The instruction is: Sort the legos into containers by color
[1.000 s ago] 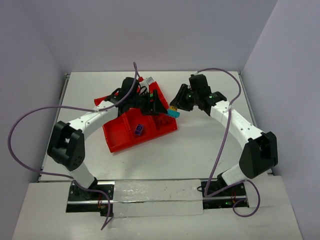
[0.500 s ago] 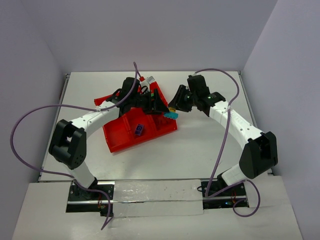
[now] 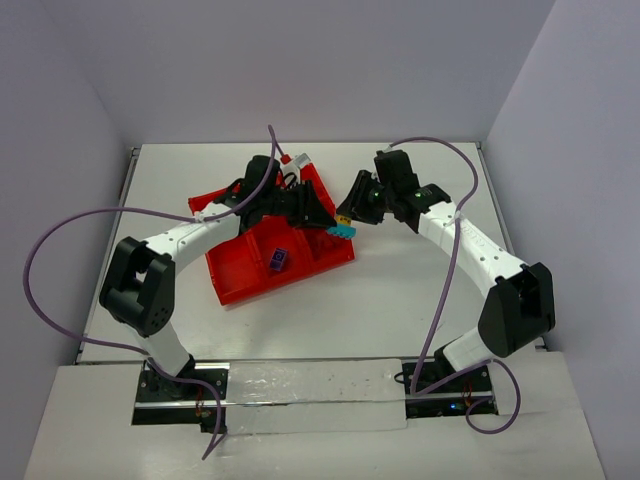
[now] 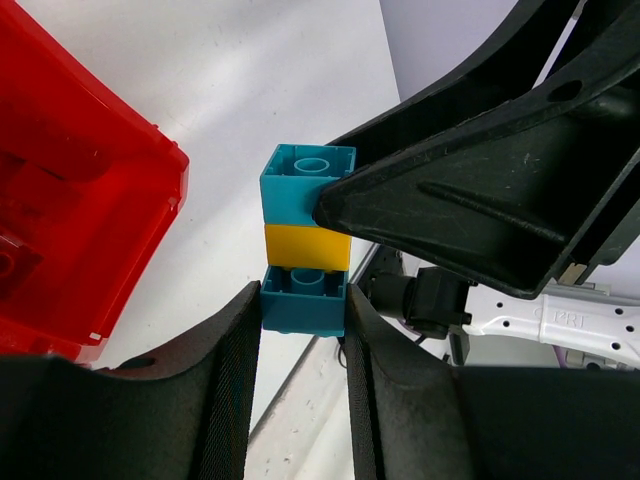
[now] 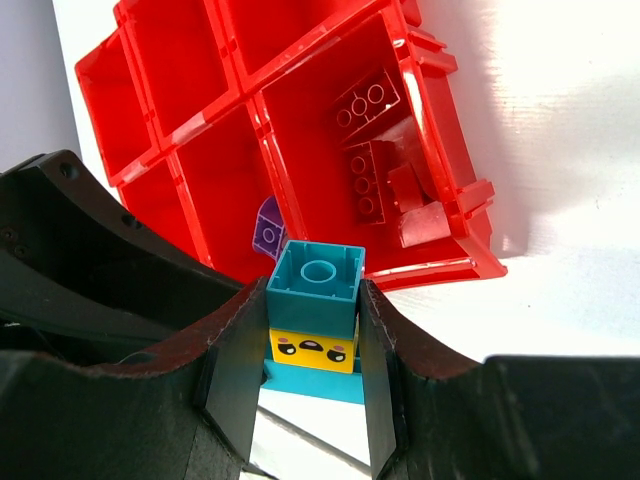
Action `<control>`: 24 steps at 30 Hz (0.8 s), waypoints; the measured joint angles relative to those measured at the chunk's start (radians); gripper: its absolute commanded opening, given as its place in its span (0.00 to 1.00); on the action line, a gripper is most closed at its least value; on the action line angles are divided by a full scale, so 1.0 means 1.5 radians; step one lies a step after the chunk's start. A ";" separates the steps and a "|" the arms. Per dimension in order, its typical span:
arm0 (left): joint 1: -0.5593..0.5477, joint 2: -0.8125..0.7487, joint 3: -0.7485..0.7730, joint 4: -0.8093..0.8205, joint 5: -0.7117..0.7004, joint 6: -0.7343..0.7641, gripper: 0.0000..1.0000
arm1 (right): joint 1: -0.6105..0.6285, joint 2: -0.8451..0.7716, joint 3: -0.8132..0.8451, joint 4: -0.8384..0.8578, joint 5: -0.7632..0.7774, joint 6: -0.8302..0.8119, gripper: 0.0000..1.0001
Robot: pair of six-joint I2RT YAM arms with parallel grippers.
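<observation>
A small stack of legos, a teal brick (image 4: pixel 303 298), a yellow brick (image 4: pixel 307 247) and another teal brick (image 4: pixel 300 188), hangs in the air just right of the red tray (image 3: pixel 240 275). My left gripper (image 4: pixel 303 300) is shut on one teal end. My right gripper (image 5: pixel 313 300) is shut on the opposite teal brick (image 5: pixel 315 280), with the yellow face brick (image 5: pixel 312 350) just behind it. From above, the stack (image 3: pixel 343 228) sits between both grippers. A purple lego (image 3: pixel 279 260) lies in a tray compartment, and red legos (image 5: pixel 365 150) lie in another.
The tray's compartments (image 5: pixel 170 70) sit close beneath and beside both grippers. The left arm reaches across the tray, hiding its far half in the top view. Purple cables (image 3: pixel 60 240) loop from both arms. White walls enclose the table on three sides.
The left gripper has closed onto the stack's free teal end. The right gripper kept its grip and carried the stack slightly left toward the tray.
</observation>
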 measured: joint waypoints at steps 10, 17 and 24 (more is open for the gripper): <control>0.000 0.003 -0.008 0.016 0.008 -0.011 0.00 | 0.000 0.008 0.015 -0.017 0.004 -0.004 0.00; 0.000 -0.003 -0.036 0.029 0.012 -0.006 0.00 | -0.005 0.032 0.044 -0.034 0.004 -0.008 0.00; 0.000 -0.004 -0.057 0.007 0.012 0.005 0.00 | -0.012 0.037 0.071 -0.019 0.004 -0.008 0.00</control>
